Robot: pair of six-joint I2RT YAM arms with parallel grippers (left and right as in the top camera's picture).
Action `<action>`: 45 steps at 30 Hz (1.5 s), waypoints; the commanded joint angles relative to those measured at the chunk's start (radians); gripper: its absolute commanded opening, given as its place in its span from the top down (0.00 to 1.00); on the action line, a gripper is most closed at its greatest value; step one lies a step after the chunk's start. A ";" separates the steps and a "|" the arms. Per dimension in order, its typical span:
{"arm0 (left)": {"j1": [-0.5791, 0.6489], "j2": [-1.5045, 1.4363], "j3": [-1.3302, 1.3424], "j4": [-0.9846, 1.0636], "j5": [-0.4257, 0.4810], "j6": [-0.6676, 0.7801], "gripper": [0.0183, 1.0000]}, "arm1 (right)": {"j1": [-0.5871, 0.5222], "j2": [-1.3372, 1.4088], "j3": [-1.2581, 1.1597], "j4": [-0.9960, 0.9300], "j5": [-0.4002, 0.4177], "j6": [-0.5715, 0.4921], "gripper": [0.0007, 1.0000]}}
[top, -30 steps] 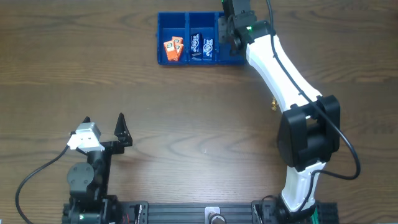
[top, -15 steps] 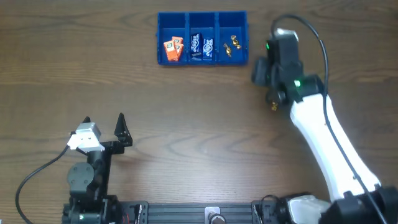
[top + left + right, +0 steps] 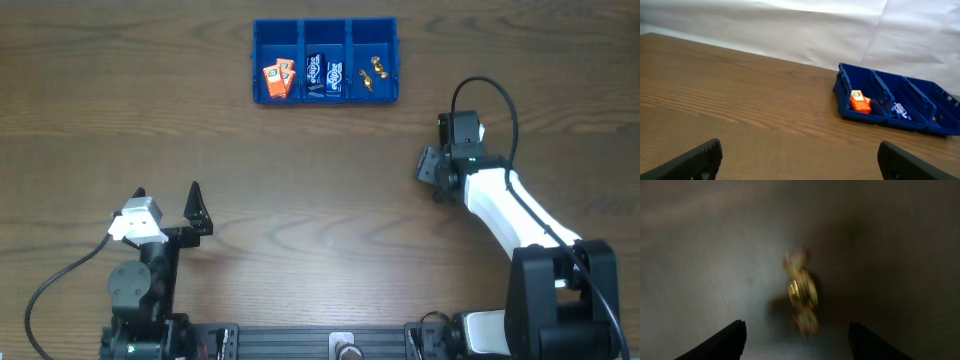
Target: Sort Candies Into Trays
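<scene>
Tray (image 3: 256, 60): 12 o'clock on the table (image 3: 300, 200); orange candies (image 3: 278, 78), blue candies (image 3: 328, 75), gold candies (image 3: 372, 72) from 9 to 3.
Loose candy (image 3: 801, 292): 3 o'clock, below my right tool (image 3: 797, 342), long axis crossing its finger line.
Right tool: released.
Left tool (image 3: 167, 195): released.

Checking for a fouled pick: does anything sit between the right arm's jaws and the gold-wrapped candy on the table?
Nothing visible does. The gold-wrapped candy lies on the brown wooden table, directly between the open jaws of the right gripper, with no other object beside it.
</scene>
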 commanded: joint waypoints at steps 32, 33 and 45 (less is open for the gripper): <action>0.006 -0.006 -0.023 -0.034 -0.014 0.014 0.00 | -0.008 0.127 0.000 0.101 -0.017 -0.219 0.83; 0.006 -0.006 -0.023 -0.033 -0.014 0.014 0.00 | 0.027 0.089 0.000 0.077 -0.039 -0.203 0.84; 0.006 -0.006 -0.023 -0.034 -0.014 0.014 0.00 | 0.285 0.260 0.920 -0.163 0.151 -0.276 0.79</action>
